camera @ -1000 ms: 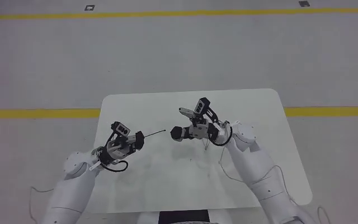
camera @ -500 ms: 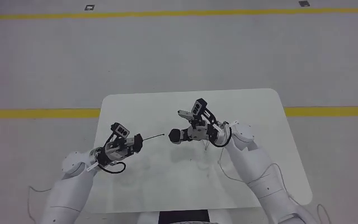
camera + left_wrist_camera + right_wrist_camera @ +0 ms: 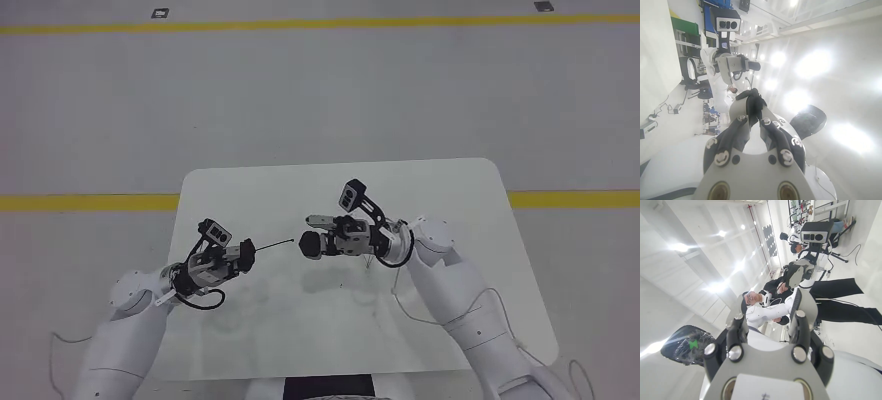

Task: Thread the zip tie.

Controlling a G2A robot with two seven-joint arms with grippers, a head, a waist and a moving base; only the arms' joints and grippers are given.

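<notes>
A thin black zip tie [image 3: 270, 245] juts out over the white table [image 3: 450, 190] from my left gripper [image 3: 247, 254], which is shut on its near end. In the left wrist view the dark fingers [image 3: 753, 106] pinch the tie [image 3: 749, 82], and its free tip points at the other arm's gripper [image 3: 753, 66]. My right gripper [image 3: 308, 244] hovers level with the tie, just past its tip and facing it. Its two fingers [image 3: 802, 302] stand wide apart in the right wrist view with nothing between them.
Both arms hover above the middle of the table, left of centre. The tabletop's far edge [image 3: 340, 166] and its right side [image 3: 520, 270] lie well away from the grippers. Grey floor with a yellow line [image 3: 80, 202] surrounds the table.
My right gripper has shifted left toward the tie's tip and rolled at the wrist. The left gripper and the tie have barely moved.
</notes>
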